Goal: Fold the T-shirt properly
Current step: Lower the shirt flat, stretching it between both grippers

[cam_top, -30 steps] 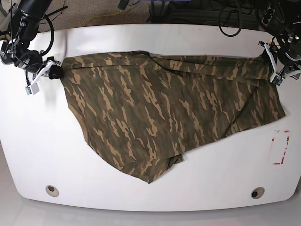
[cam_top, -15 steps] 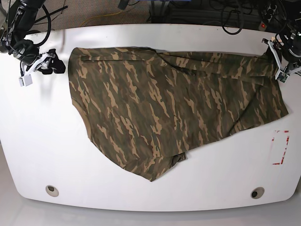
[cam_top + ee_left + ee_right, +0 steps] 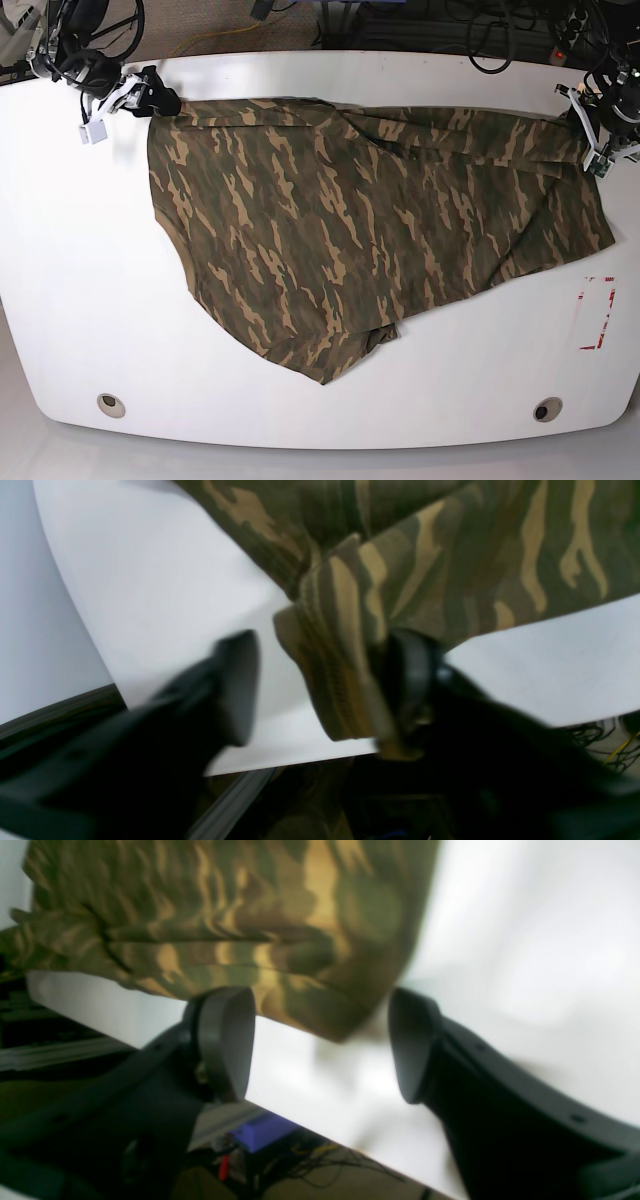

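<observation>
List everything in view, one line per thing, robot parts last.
T-shirt: one, camouflage olive, brown and tan, spread across the table's middle.
Table: one, white, under everything.
Marker rectangle: one, red outline, on the table's near right side in the base view.
Round inserts: two, grey, near the table's front corners.
Cables: several, dark, behind the table.
Right gripper: one, black, open at a shirt corner.
Left gripper: one, black, cloth between its fingers.

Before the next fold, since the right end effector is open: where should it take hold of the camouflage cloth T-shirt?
Probably the far corner of the camouflage cloth T-shirt lying between the open right end effector fingers. Come in from the white table side, outside the cloth: the hemmed corner juts toward that end effector.
</observation>
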{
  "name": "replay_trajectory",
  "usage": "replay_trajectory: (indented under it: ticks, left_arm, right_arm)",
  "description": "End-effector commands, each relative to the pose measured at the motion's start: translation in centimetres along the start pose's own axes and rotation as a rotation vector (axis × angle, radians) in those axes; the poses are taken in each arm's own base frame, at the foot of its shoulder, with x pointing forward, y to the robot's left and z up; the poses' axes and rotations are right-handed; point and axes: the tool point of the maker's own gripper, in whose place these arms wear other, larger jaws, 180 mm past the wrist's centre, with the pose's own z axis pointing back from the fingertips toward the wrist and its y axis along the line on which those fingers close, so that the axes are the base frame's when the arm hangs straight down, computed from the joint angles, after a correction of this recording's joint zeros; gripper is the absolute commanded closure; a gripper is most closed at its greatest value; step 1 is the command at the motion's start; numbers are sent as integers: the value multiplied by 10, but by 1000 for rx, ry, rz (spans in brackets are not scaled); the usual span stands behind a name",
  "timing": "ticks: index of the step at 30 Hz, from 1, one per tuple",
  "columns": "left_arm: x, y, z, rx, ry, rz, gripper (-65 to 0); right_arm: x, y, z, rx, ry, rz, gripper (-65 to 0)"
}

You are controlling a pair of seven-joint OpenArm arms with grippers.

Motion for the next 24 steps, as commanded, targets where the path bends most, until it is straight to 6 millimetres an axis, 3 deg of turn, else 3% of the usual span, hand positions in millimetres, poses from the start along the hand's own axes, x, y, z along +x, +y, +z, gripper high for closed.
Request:
replay_trajectory:
  ticks: [1,4,6,12,14,24]
  left_arm:
    - [6,9,5,27,-18,-11,-212]
    - [6,9,5,27,-18,-11,-146]
    - [6,9,5,27,-18,-11,-124]
    - [6,9,5,29,-16,-12,-115]
    - [6,9,5,29,-16,-12,-115]
    - [12,12,5,37,-36,-12,-115]
  right_arm:
    - [-2,7,-5,17,12,15,-407]
    - [-5,15,-14,36,8,3,-393]
    - [-1,16,-19,35,1,9,-338]
    - [8,12,-29,-17,19,57,-57]
    - [10,12,-30,-13,15,59,0]
    - [24,35,7,-59,0,254,0]
